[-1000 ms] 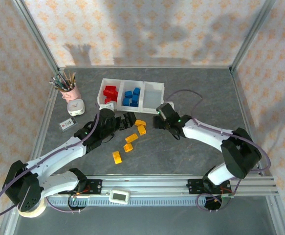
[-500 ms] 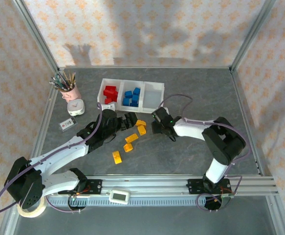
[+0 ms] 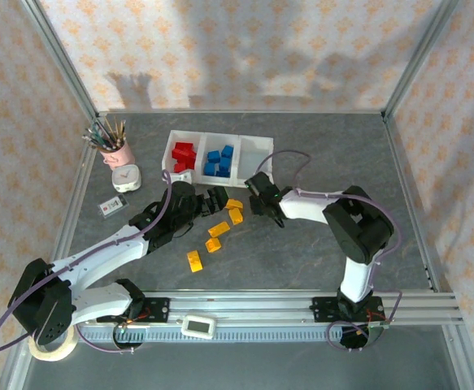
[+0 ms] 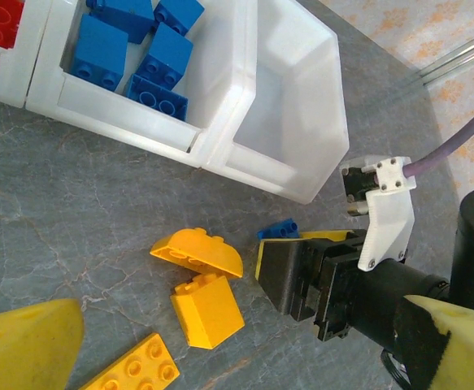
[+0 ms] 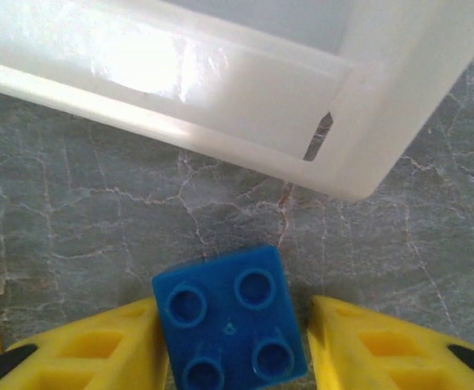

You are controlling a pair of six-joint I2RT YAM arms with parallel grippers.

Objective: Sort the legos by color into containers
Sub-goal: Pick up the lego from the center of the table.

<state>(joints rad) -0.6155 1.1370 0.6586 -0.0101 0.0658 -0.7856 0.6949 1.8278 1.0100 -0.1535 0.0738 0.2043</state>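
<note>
Sitting studs-up on the grey table (image 5: pixel 98 227), a blue lego (image 5: pixel 228 321) lies just off the outer corner of the white tray (image 5: pixel 220 81). The right gripper (image 5: pixel 232 305) straddles it with its jaws set narrow. The left yellow finger (image 5: pixel 90 349) touches the brick's side, while a slim gap shows before the right finger (image 5: pixel 383 349). A tiny moulded mark between the studs is too small to read.

In the left wrist view, two yellow legos (image 4: pixel 208 309) lie close beside the right gripper, one curved and one square, with a flat studded plate (image 4: pixel 131 366) nearer the camera. The left gripper (image 4: pixel 237 341) hangs over them with its jaws spread wide, holding nothing.

From above, five yellow legos (image 3: pixel 219 229) are scattered on the table between the two arms. The tray's left compartment holds red legos (image 3: pixel 183 153) and the middle one holds blue legos (image 3: pixel 219 161).

A pink pencil cup (image 3: pixel 116 150) and a white clock (image 3: pixel 126 177) stand left of the tray. The small card (image 3: pixel 112 209) near them carries nothing legible.
</note>
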